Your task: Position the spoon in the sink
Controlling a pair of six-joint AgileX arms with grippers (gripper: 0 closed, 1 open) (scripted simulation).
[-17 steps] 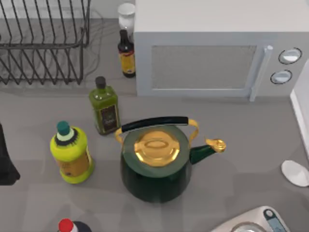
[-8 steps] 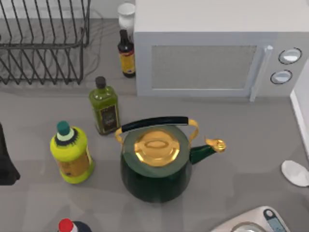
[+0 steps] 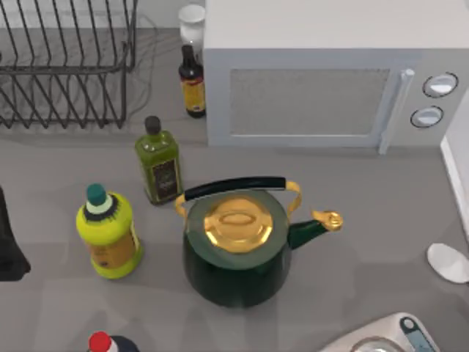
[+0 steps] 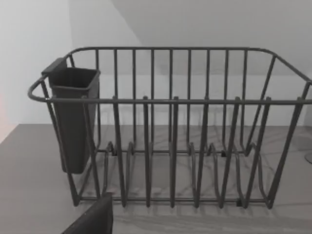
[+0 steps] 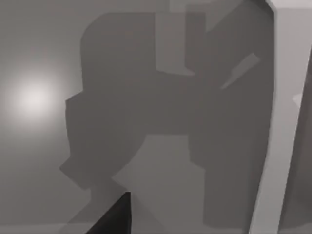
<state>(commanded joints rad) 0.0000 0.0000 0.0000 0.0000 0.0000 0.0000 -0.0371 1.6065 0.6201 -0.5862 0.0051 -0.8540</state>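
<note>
The kettle (image 3: 236, 246), dark green with a gold lid, stands mid-table and serves as the marker for everything else. Far to its left, at the table's left edge, a dark piece of the left arm (image 3: 9, 246) pokes in; whether its gripper is clenched or released I cannot tell. Behind that, the wire rack (image 3: 66, 66) sits at the back left. Just left of the kettle stands a yellow bottle (image 3: 108, 233), with a green oil bottle (image 3: 158, 163) a little behind it. Behind the kettle a dark sauce bottle (image 3: 193, 82) stands beside the microwave (image 3: 330, 81). Well to the kettle's right, at the table's right edge, lies the spoon (image 3: 448, 262), its white bowl flat on the grey top, with nothing touching it. Of the right gripper's grip, too, I cannot tell.
</note>
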